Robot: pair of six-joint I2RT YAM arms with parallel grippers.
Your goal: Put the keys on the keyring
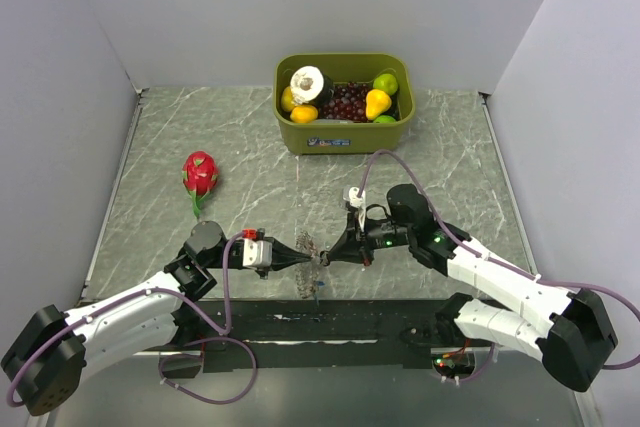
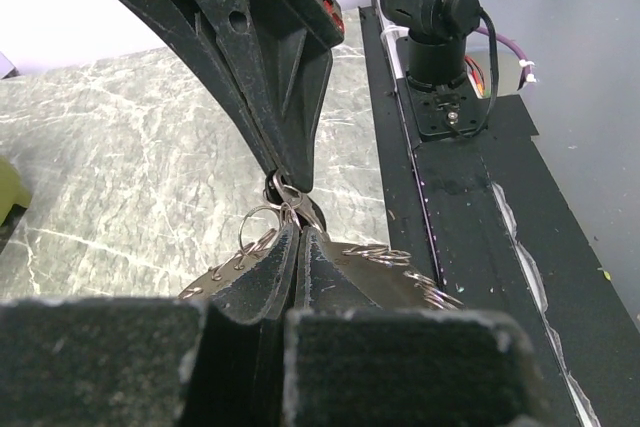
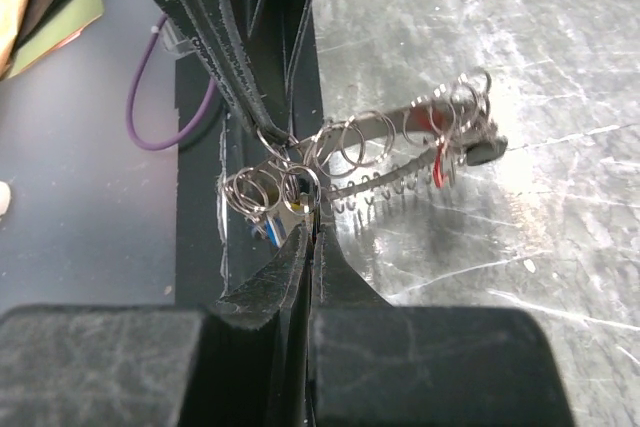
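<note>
Just above the table's near edge my two grippers meet tip to tip. The keyring (image 1: 311, 250) hangs between them, a thin grey metal band (image 3: 395, 125) strung with several small split rings. My left gripper (image 1: 304, 254) (image 2: 297, 234) is shut on that band. My right gripper (image 1: 329, 255) (image 3: 309, 223) is shut on a small pale key (image 3: 300, 208) at one split ring. A blue key (image 3: 268, 230) dangles beside it. A red key (image 3: 439, 161) and a black key (image 3: 483, 152) hang at the band's far end. In the top view some keys (image 1: 316, 289) droop below the grippers.
At the back stands a green bin (image 1: 345, 133) full of toy fruit. A red dragon fruit (image 1: 199, 173) lies on the marble table to the left. A black mat (image 1: 330, 319) runs along the near edge under the grippers, by the right arm's base (image 2: 440, 37).
</note>
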